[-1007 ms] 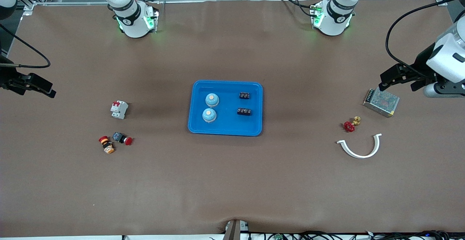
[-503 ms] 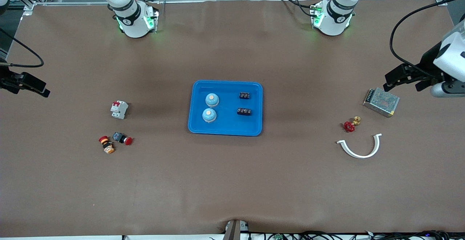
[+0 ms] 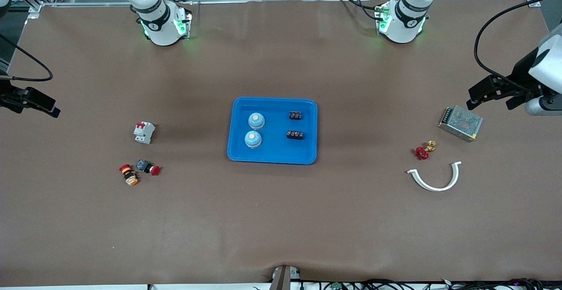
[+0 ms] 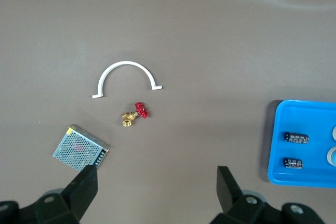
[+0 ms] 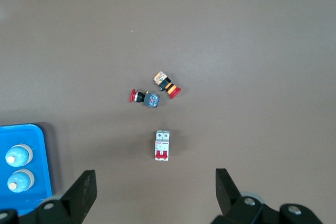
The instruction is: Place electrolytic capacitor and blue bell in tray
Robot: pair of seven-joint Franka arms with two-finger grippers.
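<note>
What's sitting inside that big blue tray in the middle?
Inside the tray sit two pale blue bells with cream tops, side by side, and two small black parts. Nothing covers them; whatever is beneath them cannot be seen.

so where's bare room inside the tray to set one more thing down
Bare strip along the tray's rim nearest the front camera, and a lane between the two blue bells and the two black parts. The half toward the robots' bases has bare room too, along its rim.

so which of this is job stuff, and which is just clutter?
Job: tray; two blue bells and two black parts in it.

Clutter: breaker, two red buttons, mesh box, red valve, white arc.
</note>
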